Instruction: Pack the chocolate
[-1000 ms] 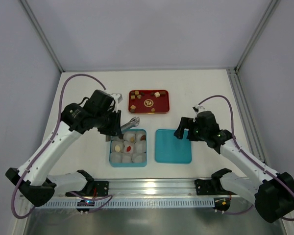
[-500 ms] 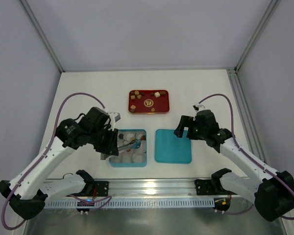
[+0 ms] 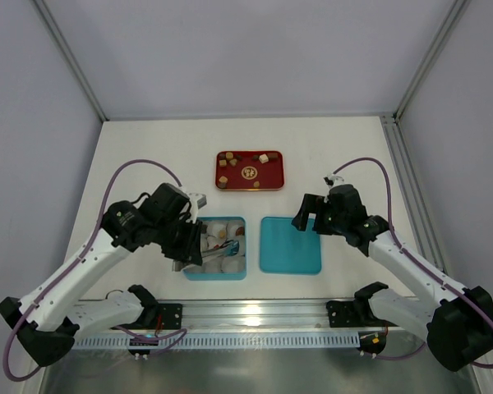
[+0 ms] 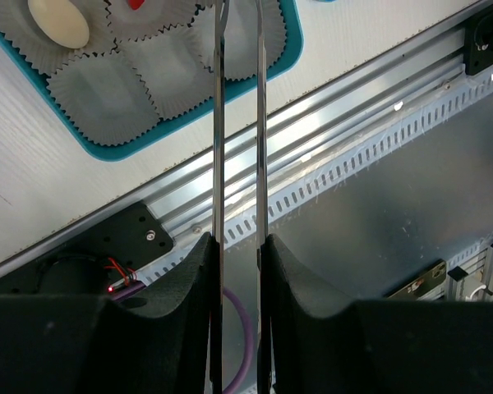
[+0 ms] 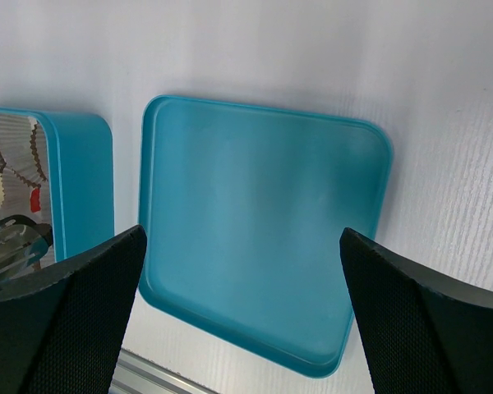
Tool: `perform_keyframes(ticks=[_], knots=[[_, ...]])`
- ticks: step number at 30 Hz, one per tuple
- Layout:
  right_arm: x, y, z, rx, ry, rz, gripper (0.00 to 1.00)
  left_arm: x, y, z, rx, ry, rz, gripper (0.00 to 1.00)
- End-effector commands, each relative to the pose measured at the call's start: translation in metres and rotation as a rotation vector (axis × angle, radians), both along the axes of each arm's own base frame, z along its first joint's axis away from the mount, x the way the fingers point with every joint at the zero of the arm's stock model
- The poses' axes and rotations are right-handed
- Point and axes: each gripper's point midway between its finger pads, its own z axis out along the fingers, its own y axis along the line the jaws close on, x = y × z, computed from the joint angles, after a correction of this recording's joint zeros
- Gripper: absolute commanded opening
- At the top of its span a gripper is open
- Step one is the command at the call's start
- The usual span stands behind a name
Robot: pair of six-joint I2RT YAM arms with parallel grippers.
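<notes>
Tiny brown, tan and cream chocolate pieces [image 3: 264,158] are lying mostly on the red rounded-rectangle tray [image 3: 273,176], far middle; a few are sitting in white crinkled paper cups [image 4: 94,90] inside the near teal square box [image 3: 230,276]. Light, hard and smooth, each is likely needing a gentle pinch across its sides. The left hand [image 3: 195,261] is hovering over the box, 2 thin fingers [image 4: 261,123] nearly together, tips hidden: I cannot tell its hold. The right hand [image 5: 242,238] is gaping wide, empty, over the teal lid [image 3: 290,246].

The counter [image 3: 148,164] carries one red tray [image 3: 249,179] with about nine tiny chocolate pieces [image 3: 264,158], one teal box [image 3: 215,276] of partly hidden white paper cups [image 3: 230,264], one teal lid [image 3: 290,245], and two grippers, the left gripper [image 3: 195,261] and the right gripper [image 3: 304,220].
</notes>
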Motion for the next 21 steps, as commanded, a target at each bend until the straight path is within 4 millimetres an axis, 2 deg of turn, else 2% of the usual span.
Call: perform_keyframes(ticks=[1, 21], knots=[[0.0082, 0.003, 0.0154, 0.014, -0.05, -0.007, 1.0, 0.0087, -0.0098, 0.0065, -0.037, -0.03, 0.01, 0.21], [0.0097, 0.0049, 0.0179, 0.02, -0.06, 0.002, 1.0, 0.0134, -0.0101, 0.0044, -0.004, -0.039, 0.026, 0.31]])
